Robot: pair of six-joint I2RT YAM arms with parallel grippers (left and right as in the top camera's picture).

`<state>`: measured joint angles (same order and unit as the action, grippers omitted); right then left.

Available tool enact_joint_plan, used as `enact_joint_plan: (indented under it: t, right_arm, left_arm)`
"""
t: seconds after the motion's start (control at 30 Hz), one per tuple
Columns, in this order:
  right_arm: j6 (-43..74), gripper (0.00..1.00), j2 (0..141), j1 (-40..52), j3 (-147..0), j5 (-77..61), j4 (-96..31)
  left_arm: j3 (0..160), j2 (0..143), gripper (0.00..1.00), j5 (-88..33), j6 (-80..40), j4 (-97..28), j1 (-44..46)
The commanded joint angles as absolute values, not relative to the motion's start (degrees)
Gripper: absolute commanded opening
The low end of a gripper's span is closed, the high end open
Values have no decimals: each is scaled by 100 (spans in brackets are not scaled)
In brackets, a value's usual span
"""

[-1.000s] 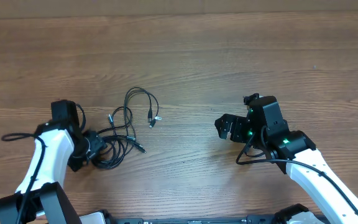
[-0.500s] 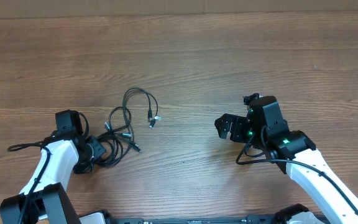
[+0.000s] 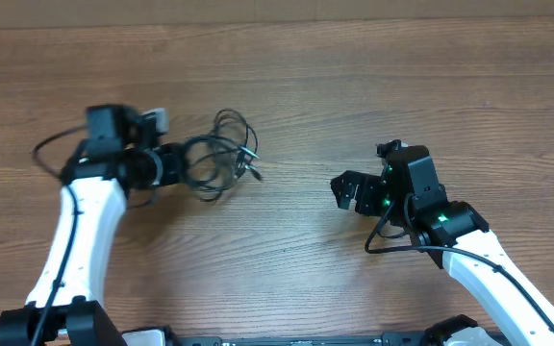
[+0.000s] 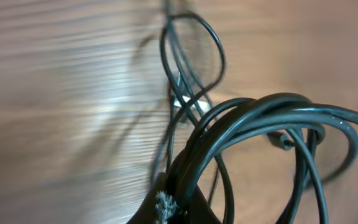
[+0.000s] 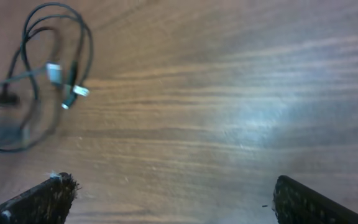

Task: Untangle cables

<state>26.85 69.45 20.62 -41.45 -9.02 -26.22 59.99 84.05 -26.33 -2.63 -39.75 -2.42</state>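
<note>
Several cables pinched in left end effector, right end effector agape

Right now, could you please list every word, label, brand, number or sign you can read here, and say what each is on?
No text can be read in any view.
The cables and their silver plugs show no print; the plugs are small and blurred.
The wooden table bears no writing.
The right arm shows only green lights, no label.
</note>
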Motion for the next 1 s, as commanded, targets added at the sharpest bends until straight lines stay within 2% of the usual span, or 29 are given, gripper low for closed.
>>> enact_joint_plan:
  t: [0.0,0.13,0.3,0.4,0.73,0.87,0.97]
  right_arm:
    - [2287,100,6919,2049,-4160,-1282,-2355]
    - [1678,99,6919,2049,-4160,-1765,-2102]
    - [1299,97,6919,2049,-4160,-2241,-1925]
    - [1302,97,6919,2049,-4160,-2766,-1680]
    - [1343,86,6919,2051,-4160,-4519,-864]
    - [1343,78,6919,2053,-4160,-4705,-845]
    - [1345,78,6919,2053,-4160,-4700,-843]
  left_arm:
    - [6088,8357,4,-3111,1063,-4056,495]
    - [6088,8357,4,-2779,1334,-3970,1074]
    - [6090,8355,4,-2711,1420,-3962,1328]
    - [6090,8355,5,-2974,1420,-3964,1396]
    - [6261,8355,4,-3909,1441,-3959,1483]
    - [6390,8355,4,-4364,1544,-3909,1481]
    - [6466,8355,4,-4351,1496,-3889,1476]
